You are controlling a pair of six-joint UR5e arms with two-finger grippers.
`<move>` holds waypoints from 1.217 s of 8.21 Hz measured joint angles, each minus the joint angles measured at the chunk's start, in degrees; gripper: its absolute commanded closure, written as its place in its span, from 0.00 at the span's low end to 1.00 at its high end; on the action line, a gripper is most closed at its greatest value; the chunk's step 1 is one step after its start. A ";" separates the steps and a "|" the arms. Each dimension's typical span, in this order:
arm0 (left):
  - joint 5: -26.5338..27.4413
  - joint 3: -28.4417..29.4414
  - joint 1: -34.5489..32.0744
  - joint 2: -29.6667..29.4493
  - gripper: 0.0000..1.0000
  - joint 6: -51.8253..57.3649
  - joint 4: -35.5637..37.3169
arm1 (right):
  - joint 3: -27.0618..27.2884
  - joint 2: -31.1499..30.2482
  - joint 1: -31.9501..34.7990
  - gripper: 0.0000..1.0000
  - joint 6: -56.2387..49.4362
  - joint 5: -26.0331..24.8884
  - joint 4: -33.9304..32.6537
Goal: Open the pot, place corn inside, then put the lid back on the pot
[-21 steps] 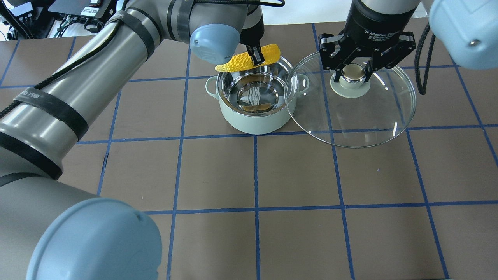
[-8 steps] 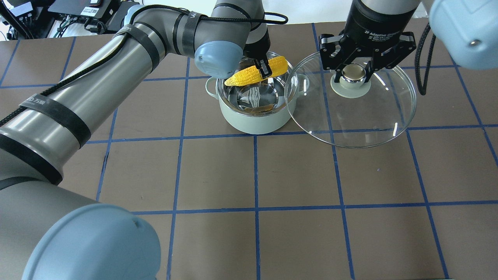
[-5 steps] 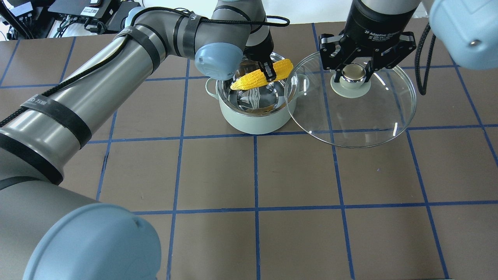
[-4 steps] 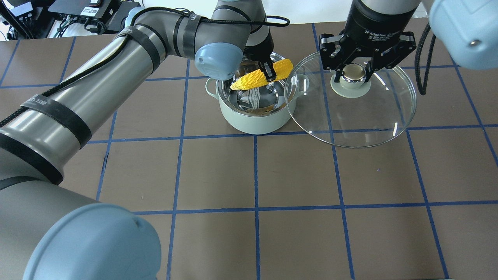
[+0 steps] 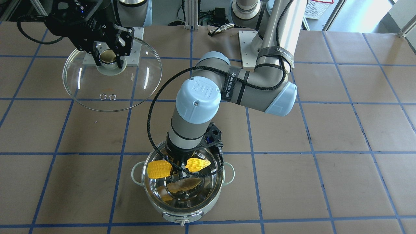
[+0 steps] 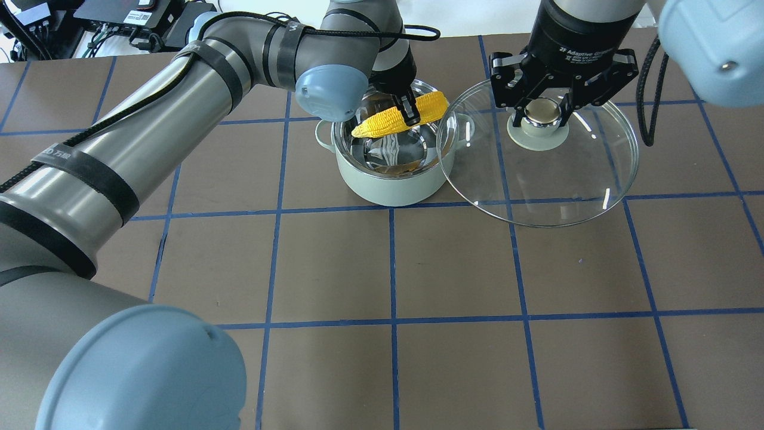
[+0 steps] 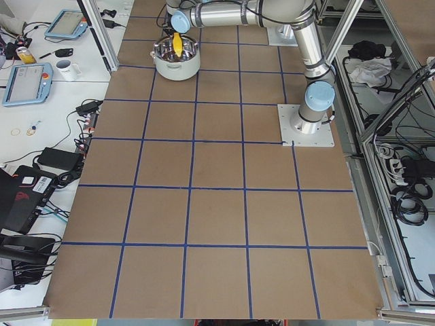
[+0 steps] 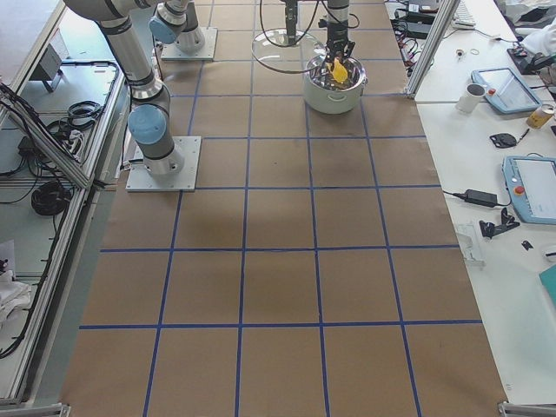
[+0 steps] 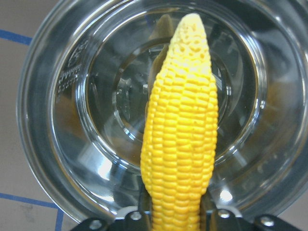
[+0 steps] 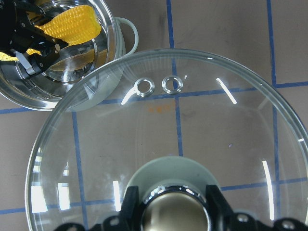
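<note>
- Standing at the table (image 6: 453, 269), I see brown matte paper marked into squares by blue tape lines (image 6: 393, 263).
- The pot (image 6: 388, 188) sits open on it: a round body with a smooth mint-green shell, a mirror-bright steel lining and a small loop handle (image 5: 135, 172) on each side.
- A small control knob (image 5: 183, 222) sticks out low on the wall facing away from the robot.
- The left gripper (image 6: 409, 113) comes straight down over the pot's mouth, its two thin black fingers pinched onto the corn (image 6: 379, 122) about mid-length.
- The corn is a bright yellow cob, bumpy with neat rows of kernels and tapering to a point. It hangs roughly level across the opening, tip towards the robot's left, clear of the steel bottom, which reflects it.
- The right gripper (image 6: 541, 107) has its black fingers clamped on the lid's ball knob (image 10: 174, 211), a glossy gold-beige sphere on a pale green base.
- The lid (image 6: 567, 185) is a wide disc of clear glass, held level in the air just beside the pot on the robot's right. Its edge overlaps the pot's near handle from above.
- Two small metal vent rings (image 10: 144, 86) sit side by side in the glass.
</note>
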 measured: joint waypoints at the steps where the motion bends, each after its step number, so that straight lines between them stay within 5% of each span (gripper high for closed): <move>1: 0.33 0.02 0.30 -0.04 1.00 1.52 0.03 | 0.00 0.00 0.00 0.71 -0.01 0.00 -0.02; 2: 0.55 0.00 0.43 -0.18 1.00 2.60 0.04 | -0.01 0.00 0.00 0.71 -0.01 0.00 -0.04; 3: 0.66 -0.03 0.48 -0.36 0.86 3.11 0.04 | -0.01 0.00 0.00 0.71 -0.01 0.00 -0.04; 4: 0.71 -0.05 0.50 -0.50 0.43 3.36 0.05 | -0.02 0.00 0.00 0.71 -0.02 0.04 -0.05; 6: 1.73 -0.06 0.55 -0.60 0.05 3.75 0.01 | -0.02 0.00 0.00 0.71 -0.17 0.10 -0.11; 10: 5.58 -0.11 0.61 -1.34 0.00 4.46 -0.04 | -0.02 0.00 0.02 0.71 -0.41 0.19 -0.43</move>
